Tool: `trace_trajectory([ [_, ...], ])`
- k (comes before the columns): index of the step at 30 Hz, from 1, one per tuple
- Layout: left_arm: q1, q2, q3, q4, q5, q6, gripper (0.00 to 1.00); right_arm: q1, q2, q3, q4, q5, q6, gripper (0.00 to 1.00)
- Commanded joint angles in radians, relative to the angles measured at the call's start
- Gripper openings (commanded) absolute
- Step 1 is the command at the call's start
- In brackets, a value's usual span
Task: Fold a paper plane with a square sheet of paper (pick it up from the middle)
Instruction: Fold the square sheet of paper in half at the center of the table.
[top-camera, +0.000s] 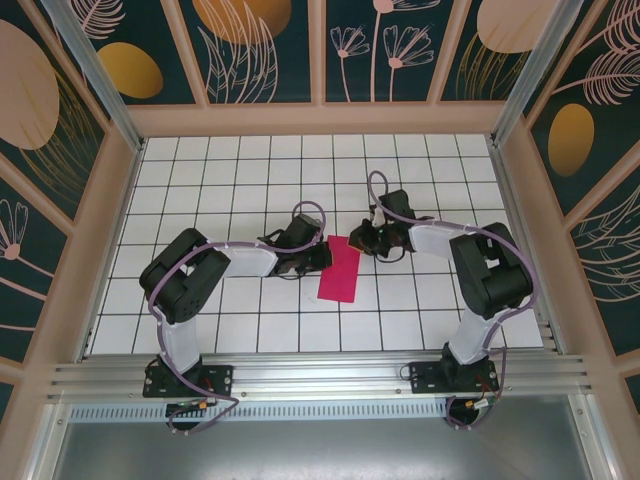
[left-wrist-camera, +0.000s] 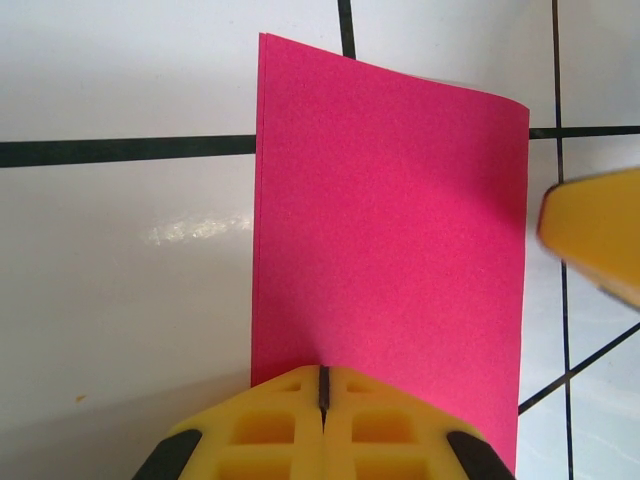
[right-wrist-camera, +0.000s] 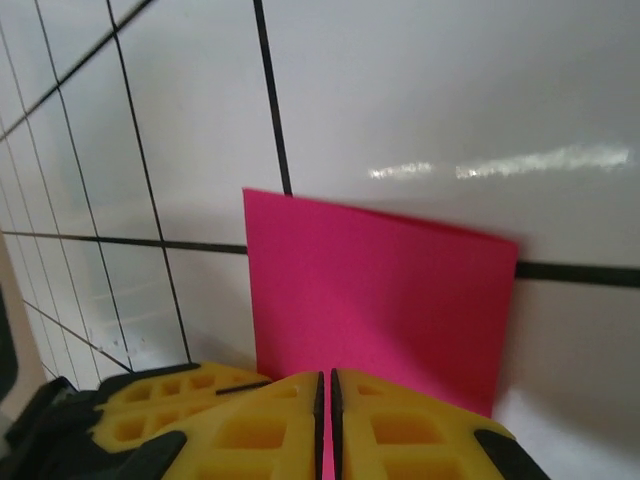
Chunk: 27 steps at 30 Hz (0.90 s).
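A magenta-pink sheet of thin paper (top-camera: 338, 270) is seen lying on the white tiled table with black grid lines (top-camera: 200, 200), near the middle of the grid and between the two arms. In the top view it is shown as a narrow upright rectangle, tilted slightly so that its near end leans to the left. In the left wrist view two layers can be made out along one long edge of the sheet (left-wrist-camera: 390, 220), so it is taken to be doubled over, and the far corner on the other side is seen slightly lifted off the tiles.

The left gripper (top-camera: 322, 258) is placed against the left long edge of the sheet. Its yellow fingers (left-wrist-camera: 280, 425) are pressed together with only a hairline slit between them (left-wrist-camera: 323, 385), and the paper's edge is seen running in beneath their tips, so the sheet appears to be pinched there.

The right gripper (top-camera: 360, 242) is set at the far right corner of the sheet. Its yellow fingers (right-wrist-camera: 260, 430) are likewise drawn almost fully together (right-wrist-camera: 325, 385), and the paper (right-wrist-camera: 380, 300) is seen passing in under them, with pink visible low in the slit. One of its fingers (left-wrist-camera: 595, 240) is caught at the right of the left wrist view, just beside the sheet's edge
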<state>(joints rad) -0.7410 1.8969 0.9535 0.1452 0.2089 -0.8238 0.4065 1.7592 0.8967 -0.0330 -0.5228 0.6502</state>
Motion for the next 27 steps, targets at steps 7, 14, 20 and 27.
trace_trajectory([
  [7, -0.003, 0.034, -0.044, -0.110, -0.040, 0.008, 0.00, 0.002, 0.055, -0.073, 0.025, 0.076, 0.021, 0.15],
  [14, -0.003, 0.031, -0.047, -0.111, -0.041, 0.008, 0.00, 0.006, -0.042, -0.086, 0.016, 0.026, 0.002, 0.16],
  [20, -0.003, 0.034, -0.040, -0.114, -0.040, 0.008, 0.00, 0.056, -0.131, -0.128, -0.004, 0.006, 0.017, 0.16],
  [27, -0.002, 0.033, -0.041, -0.114, -0.039, 0.011, 0.00, 0.075, -0.120, -0.240, 0.061, 0.003, 0.050, 0.16],
])
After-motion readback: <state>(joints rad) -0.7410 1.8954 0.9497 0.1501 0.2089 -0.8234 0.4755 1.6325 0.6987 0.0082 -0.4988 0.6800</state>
